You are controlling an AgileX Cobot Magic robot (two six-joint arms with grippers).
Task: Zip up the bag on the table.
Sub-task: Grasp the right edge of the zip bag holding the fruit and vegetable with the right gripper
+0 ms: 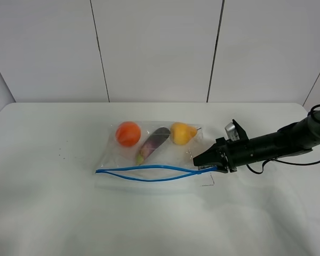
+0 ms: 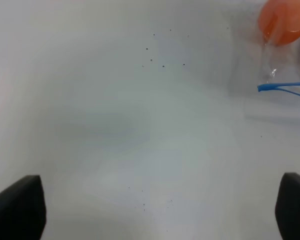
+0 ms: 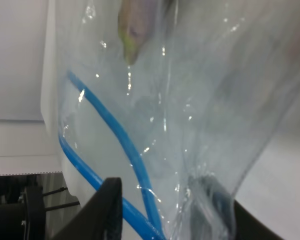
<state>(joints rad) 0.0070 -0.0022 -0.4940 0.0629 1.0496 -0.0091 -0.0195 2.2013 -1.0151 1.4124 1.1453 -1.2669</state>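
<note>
The clear bag (image 1: pixel 152 160) lies on the white table (image 1: pixel 48 208), holding an orange (image 1: pixel 128 133), a purple eggplant (image 1: pixel 153 143) and a yellow pear (image 1: pixel 182 133). Its blue zipper strip (image 1: pixel 144 174) runs along the near edge, with the two strips apart over most of its length. My right gripper (image 1: pixel 201 163) is at the strip's right end. In the right wrist view its fingers (image 3: pixel 111 202) stand partly apart on either side of the blue strips (image 3: pixel 117 135) and the bag corner. My left gripper (image 2: pixel 150 205) is open and empty over bare table, with the strip's left end (image 2: pixel 282 88) and the orange (image 2: pixel 284 20) beyond it.
The right arm (image 1: pixel 277 143) reaches in from the right edge with cables trailing. Small dark specks (image 1: pixel 64 154) lie on the table left of the bag. A white panelled wall (image 1: pixel 160 48) stands behind the table.
</note>
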